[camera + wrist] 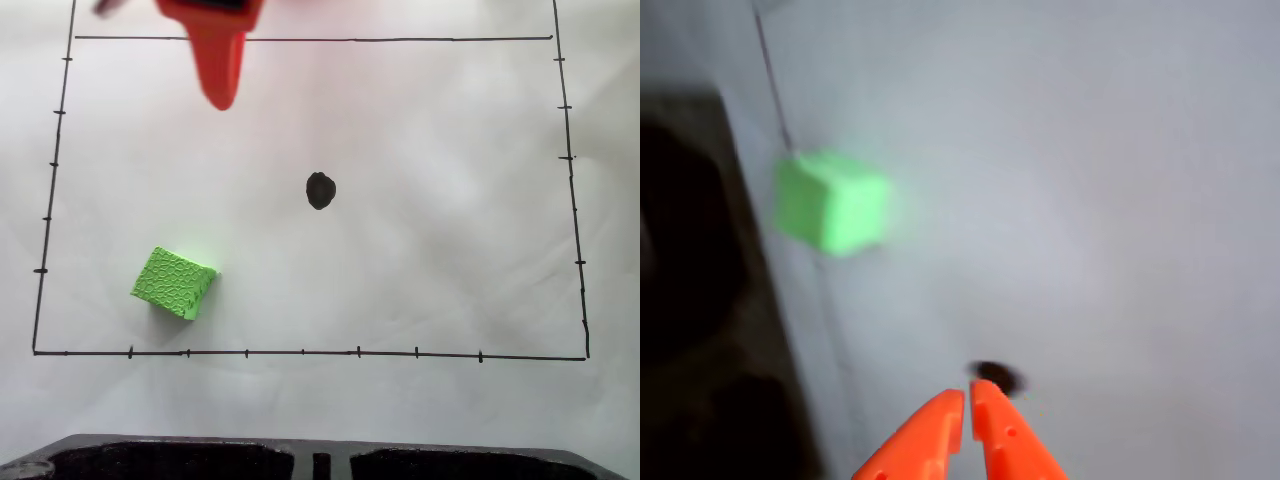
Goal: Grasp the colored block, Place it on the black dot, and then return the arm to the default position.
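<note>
1 colored block (174, 283) sits on the white paper (440, 260) near the lower-left border line, well apart from the black dot (320, 190). Clenched and empty, the orange claw (967, 398) hangs above the paper, not yet opened for a grasp.

No readable text, label, brand or number stood anywhere in either view. The white paper (440, 260) carried only hand-drawn marks: a black border line with short tick marks (300, 352) and the black dot (320, 190).
</note>
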